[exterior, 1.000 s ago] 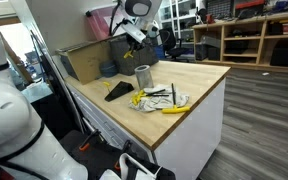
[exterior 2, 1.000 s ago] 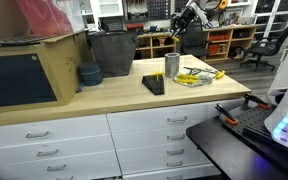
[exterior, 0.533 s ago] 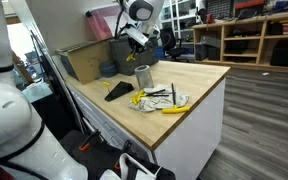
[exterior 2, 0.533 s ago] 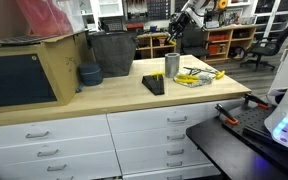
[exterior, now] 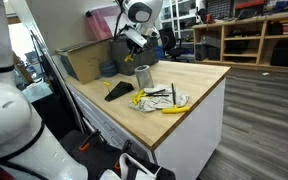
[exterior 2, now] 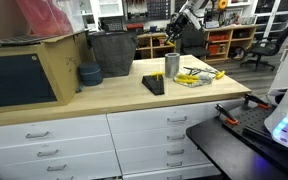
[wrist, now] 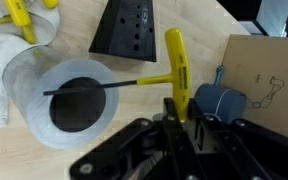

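Ok so the pincer is clamped on the handle of a yellow-handled T-shaped hex key, holding it well up off the pale wooden counter. In the wrist view its black shaft points toward 9 o'clock, crossing over the mouth of the shiny round metal cup, above it rather than inside. I'd say the lifting part is done and the key isn't in anything yet. More yellow-handled tools lie at the cup's 4 o'clock, untouched.
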Controlling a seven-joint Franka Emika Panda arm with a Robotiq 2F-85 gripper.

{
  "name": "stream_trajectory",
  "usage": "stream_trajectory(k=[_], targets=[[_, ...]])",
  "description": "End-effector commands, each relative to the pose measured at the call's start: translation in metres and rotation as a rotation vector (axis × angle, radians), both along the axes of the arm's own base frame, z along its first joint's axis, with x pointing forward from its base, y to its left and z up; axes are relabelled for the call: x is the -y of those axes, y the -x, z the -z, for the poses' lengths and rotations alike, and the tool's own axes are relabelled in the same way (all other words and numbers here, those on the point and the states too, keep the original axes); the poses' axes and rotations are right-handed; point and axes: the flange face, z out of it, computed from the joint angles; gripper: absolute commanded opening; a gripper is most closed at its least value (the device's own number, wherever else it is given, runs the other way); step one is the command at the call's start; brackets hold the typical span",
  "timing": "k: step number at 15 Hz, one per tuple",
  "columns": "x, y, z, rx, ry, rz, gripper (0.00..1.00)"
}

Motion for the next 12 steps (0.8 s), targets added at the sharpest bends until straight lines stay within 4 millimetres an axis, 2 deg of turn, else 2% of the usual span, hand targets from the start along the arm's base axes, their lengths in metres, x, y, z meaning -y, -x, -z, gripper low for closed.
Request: stream_trajectory(k=[1, 4, 7, 9, 12], targets=[[-0.014, -0.010, 0.001, 0.038, -0.075, -0.024, 0.04], [-0.012, -0.018, 0.006, 0.067, -0.100, -0.035, 0.04], [0.004, -0.025, 0.010, 0.088, -0.102, -0.030, 0.04], [0.015, -0.030, 0.018, 0.091, -0.116, -0.029, 0.04], [0.019, -0.033, 0.039, 0.077, -0.184, -0.039, 0.04]])
